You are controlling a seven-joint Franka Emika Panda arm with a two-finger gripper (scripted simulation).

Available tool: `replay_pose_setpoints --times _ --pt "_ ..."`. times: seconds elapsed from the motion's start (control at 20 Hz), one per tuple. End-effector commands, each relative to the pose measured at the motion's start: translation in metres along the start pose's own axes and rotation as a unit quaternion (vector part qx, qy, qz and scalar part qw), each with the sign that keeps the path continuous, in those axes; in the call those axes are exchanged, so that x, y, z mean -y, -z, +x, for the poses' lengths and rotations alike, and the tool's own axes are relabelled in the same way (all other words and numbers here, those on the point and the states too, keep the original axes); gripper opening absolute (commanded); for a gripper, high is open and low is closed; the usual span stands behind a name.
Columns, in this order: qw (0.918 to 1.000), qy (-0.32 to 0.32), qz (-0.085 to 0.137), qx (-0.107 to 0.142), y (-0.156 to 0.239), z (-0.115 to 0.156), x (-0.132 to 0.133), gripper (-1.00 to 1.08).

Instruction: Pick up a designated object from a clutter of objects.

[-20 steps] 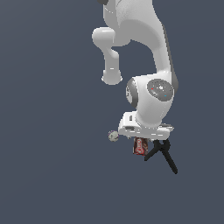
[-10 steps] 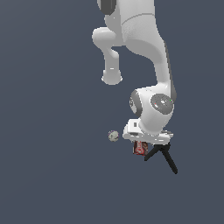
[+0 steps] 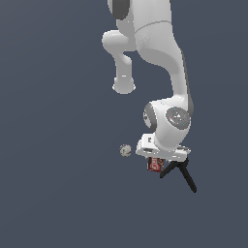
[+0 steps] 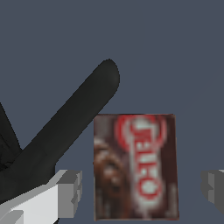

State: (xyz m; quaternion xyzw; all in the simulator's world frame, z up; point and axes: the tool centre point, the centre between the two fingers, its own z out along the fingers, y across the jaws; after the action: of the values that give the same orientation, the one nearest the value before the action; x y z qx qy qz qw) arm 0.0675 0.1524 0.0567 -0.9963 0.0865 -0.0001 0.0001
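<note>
Squarely lying between the two fingertips of the claw (image 4: 140, 192) in the wrist view: the dark red box (image 4: 136, 166), flat on the tabletop (image 4: 175, 52), label up. Running its long axis across the line that joins the fingers, so presenting its two long sides to the pads, one finger (image 4: 70, 192) just beside one long side and the other standing a little further off the opposite side. Standing apart, the fingers, touching nothing yet. Crowding the near finger: the black spring clamp (image 4: 70, 127), its handle slanting close past one corner of the box, likely the thing to snag as the fingers close. Sitting well off in the exterior view, towards that view's left: the pale speckled ball (image 3: 125, 150). Calling, probably, for closing straight across the short width, then lifting.
</note>
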Motion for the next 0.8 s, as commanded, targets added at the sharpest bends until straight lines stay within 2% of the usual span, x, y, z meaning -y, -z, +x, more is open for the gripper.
replay_pose_setpoints --times 0.0,0.25,0.5,0.55,0.75 --pt "1.0 0.0 0.0 0.0 -0.011 -0.001 0.0 1.0" --pt "1.0 0.0 0.0 0.0 -0.034 -0.001 0.0 1.0" --pt "1.0 -0.001 0.0 0.0 -0.041 0.0 0.0 1.0" --pt "1.0 -0.001 0.0 0.0 -0.041 0.0 0.0 -1.0" --pt "1.0 -0.001 0.0 0.0 -0.041 0.0 0.0 -1.0"
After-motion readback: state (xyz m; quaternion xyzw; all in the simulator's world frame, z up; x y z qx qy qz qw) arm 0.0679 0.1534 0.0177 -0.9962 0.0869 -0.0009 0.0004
